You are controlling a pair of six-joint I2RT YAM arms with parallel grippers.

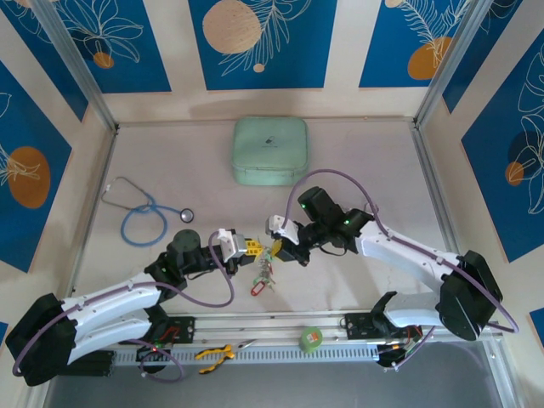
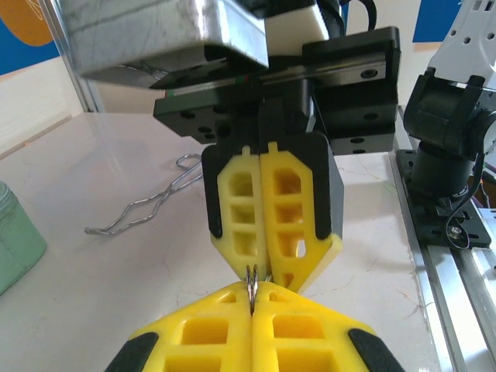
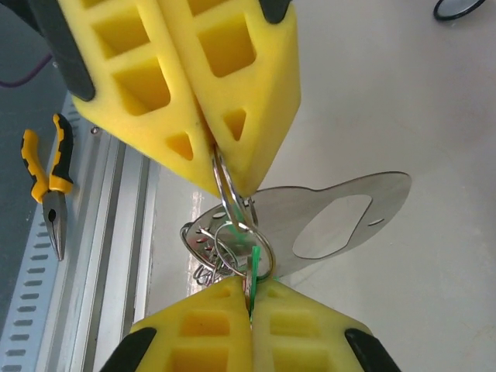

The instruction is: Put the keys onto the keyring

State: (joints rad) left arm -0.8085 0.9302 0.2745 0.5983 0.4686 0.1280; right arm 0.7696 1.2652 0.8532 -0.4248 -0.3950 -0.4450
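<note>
My two grippers meet tip to tip over the middle of the table. The left gripper (image 1: pixel 251 248) (image 2: pixel 252 298) is shut on the keyring (image 2: pixel 252 285), a thin silvery wire loop (image 3: pixel 225 182) seen edge-on between its yellow fingers. The right gripper (image 1: pixel 277 247) (image 3: pixel 250 293) is shut on a green-tagged key (image 3: pixel 253 267) whose small ring links into that loop. Below them hang more keys (image 3: pixel 203 246) (image 1: pixel 263 274), a red tag (image 1: pixel 257 289) and a flat silvery plate with an oval hole (image 3: pixel 341 221).
A pale green pouch (image 1: pixel 270 150) lies at the back. A blue-tubed stethoscope (image 1: pixel 144 214) lies at the left. On the front rail sit a green tape roll (image 1: pixel 312 339) and yellow-handled pliers (image 1: pixel 214 354) (image 3: pixel 48 194).
</note>
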